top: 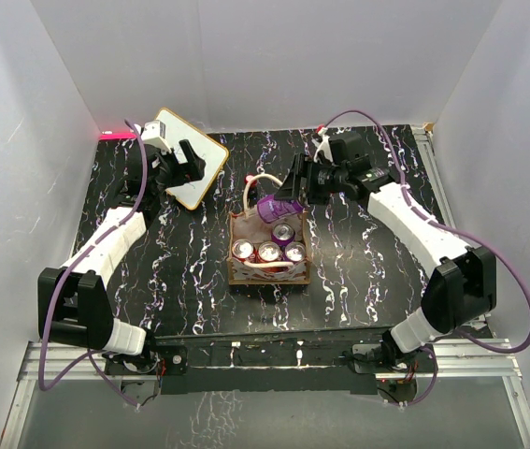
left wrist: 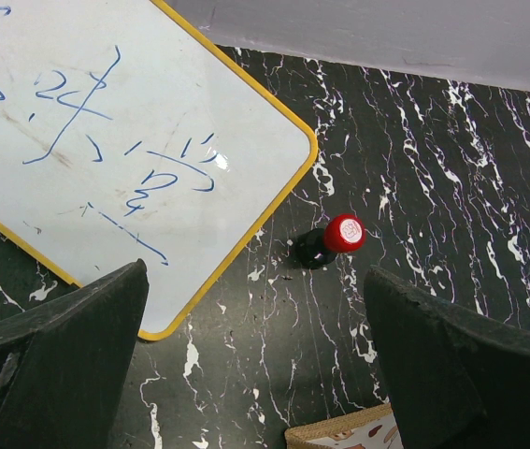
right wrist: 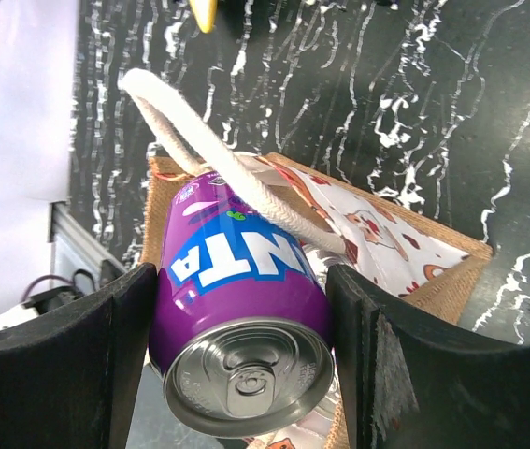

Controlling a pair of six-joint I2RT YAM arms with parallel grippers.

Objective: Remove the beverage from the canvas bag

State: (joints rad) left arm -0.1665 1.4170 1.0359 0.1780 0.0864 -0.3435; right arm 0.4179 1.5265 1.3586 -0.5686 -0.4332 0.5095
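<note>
Black white-veined tabletop: lifting step.
R gripper clamps purple soda can, tilted at mouth of tan canvas bag, under white rope handle; next, clear that handle. L gripper wide, idle.

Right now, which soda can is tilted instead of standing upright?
The purple soda can, gripped by the right end effector at the canvas bag's far edge. The four other cans stand upright inside it.

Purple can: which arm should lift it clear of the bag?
Right. The right gripper is shut on the purple can over the canvas bag, rope handle lying across it. The left gripper hangs open above the whiteboard, away from the bag.
</note>
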